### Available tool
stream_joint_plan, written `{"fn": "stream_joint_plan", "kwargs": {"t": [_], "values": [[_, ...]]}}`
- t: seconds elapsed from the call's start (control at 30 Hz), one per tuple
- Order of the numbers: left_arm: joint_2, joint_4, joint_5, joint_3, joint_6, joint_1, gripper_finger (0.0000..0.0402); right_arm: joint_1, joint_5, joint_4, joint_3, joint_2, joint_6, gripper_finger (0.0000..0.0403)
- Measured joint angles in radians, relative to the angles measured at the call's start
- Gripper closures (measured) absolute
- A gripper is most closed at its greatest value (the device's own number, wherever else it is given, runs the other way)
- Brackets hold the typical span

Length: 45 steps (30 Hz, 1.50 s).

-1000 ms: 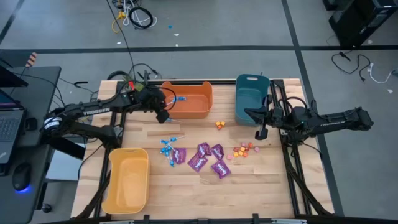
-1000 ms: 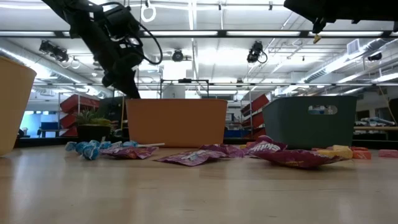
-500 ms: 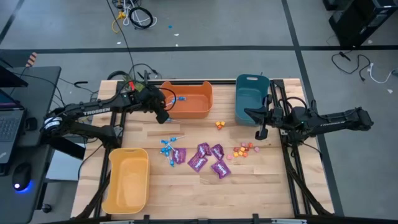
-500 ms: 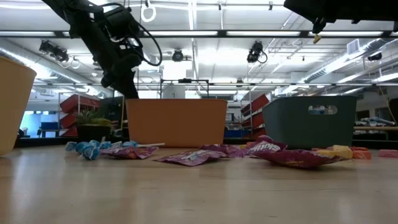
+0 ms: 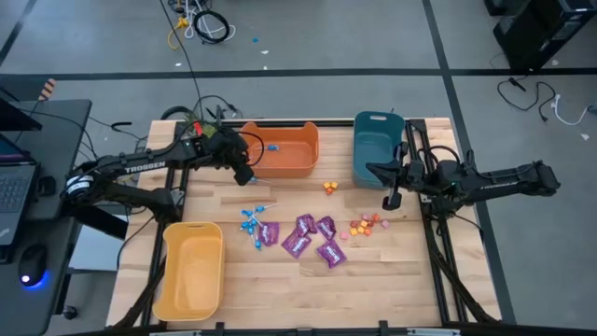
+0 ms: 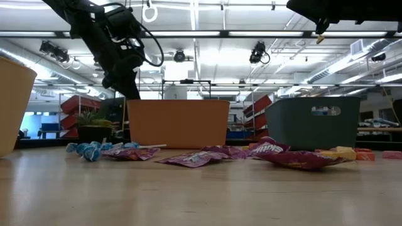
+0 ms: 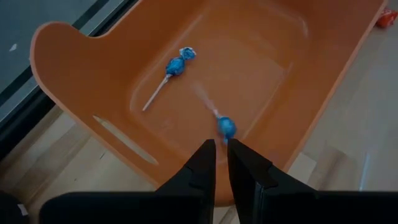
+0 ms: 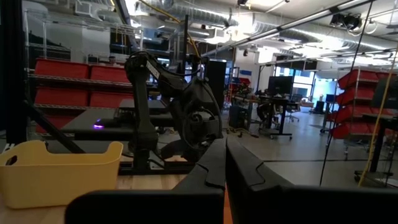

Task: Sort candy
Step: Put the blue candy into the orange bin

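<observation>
Release of a blue-wrapped lollipop (image 7: pixel 225 126) has just occurred: left hand (image 7: pixel 221 144), fingers now slightly spread, hangs over the orange bin (image 7: pixel 261 68), lollipop dropping just below them, while right hand (image 5: pixel 393 199), pressed together, waits beside the teal bin (image 5: pixel 375 149).

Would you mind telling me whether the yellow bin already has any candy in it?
No, in the high view the yellow bin shows only its bare floor, with no candy inside.
</observation>
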Motion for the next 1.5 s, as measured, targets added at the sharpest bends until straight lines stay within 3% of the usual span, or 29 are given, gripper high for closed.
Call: {"fn": "stream_joint_plan", "kwargs": {"t": [0.2, 0.43, 0.9, 1.27, 1.5], "values": [[0.000, 0.003, 0.006, 0.000, 0.003, -0.001, 0.0355, 0.000, 0.000, 0.000, 0.000, 0.000, 0.000, 0.0403], [-0.022, 0.003, 0.129, 0.000, 0.026, -0.013, 0.0355, 0.000, 0.000, 0.001, 0.000, 0.000, 0.000, 0.0403], [-0.122, 0.068, 0.297, 0.000, 0.158, -0.173, 0.0355, 0.000, 0.000, 0.002, 0.000, 0.000, 0.003, 0.0402], [-0.005, 0.098, 0.244, -0.001, 0.187, -0.360, 0.0355, 0.000, 0.000, 0.002, 0.000, 0.000, 0.000, 0.0402], [0.017, 0.153, 0.205, -0.010, 0.190, -0.422, 0.0355, 0.000, 0.000, 0.002, 0.000, 0.000, 0.000, 0.0402]]}}
